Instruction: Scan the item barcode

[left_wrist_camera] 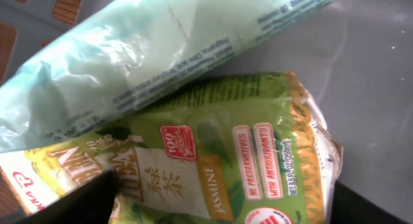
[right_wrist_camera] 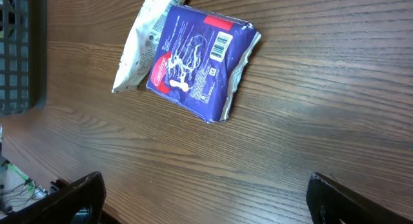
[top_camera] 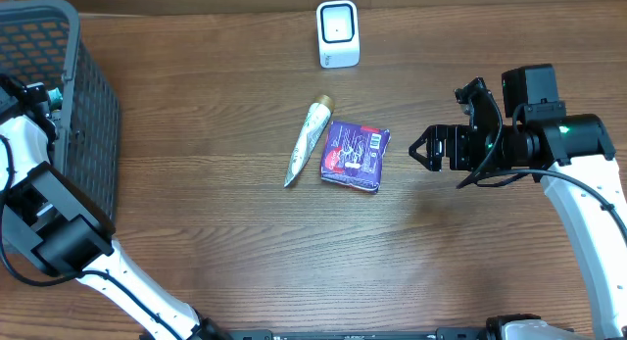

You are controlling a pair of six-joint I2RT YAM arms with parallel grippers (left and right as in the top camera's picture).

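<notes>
Overhead, my right gripper (top_camera: 419,150) gapes near the purple packet (top_camera: 355,154); whether my left gripper (left_wrist_camera: 226,208) grasps the tea packet (left_wrist_camera: 213,166), I cannot tell.

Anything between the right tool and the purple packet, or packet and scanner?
Nothing visible. Bare table lies between the open right tool and the purple packet; the white tube sits on its far side. Path to the scanner is clear too.

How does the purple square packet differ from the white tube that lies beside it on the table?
The purple square foil packet is broad and flat; the white plastic tube is long and narrow. The packet shows a barcode on top; the tube shows none that I can make out. Both lie on the wooden table, side by side.
</notes>
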